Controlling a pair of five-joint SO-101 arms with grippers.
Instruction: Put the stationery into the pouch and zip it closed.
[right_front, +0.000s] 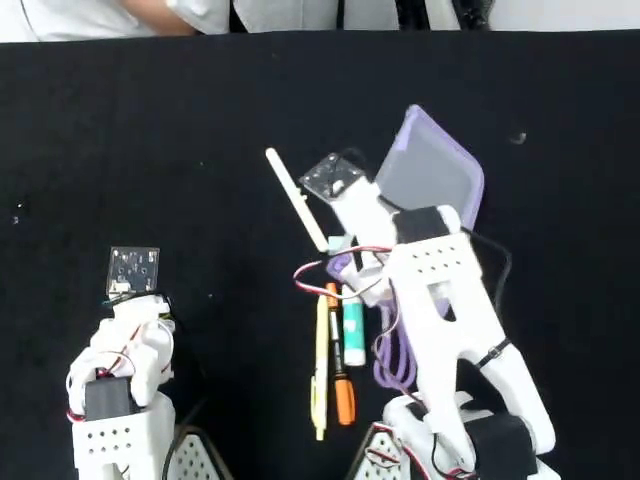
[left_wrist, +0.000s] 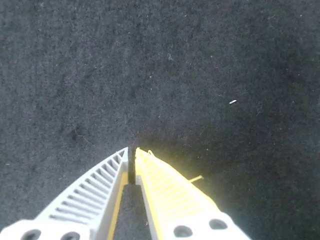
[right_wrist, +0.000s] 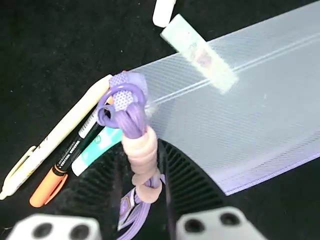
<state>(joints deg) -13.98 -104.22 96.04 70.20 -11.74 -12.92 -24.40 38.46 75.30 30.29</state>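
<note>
Purple pouch strap (right_wrist: 139, 150) lies clamped between right jaws.

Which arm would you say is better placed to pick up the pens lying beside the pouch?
Right, probably. The right gripper sits at the pouch by its purple strap, right beside the pens; the left gripper is shut over bare table, well apart from them.

White print is running along the black barrel of the orange-capped marker (right_wrist: 77, 147) lying just beside the right pincer (right_wrist: 142, 157), too small to read; the pouch label (right_wrist: 200, 52) beyond the pincer is showing only faint, unreadable marks.
</note>
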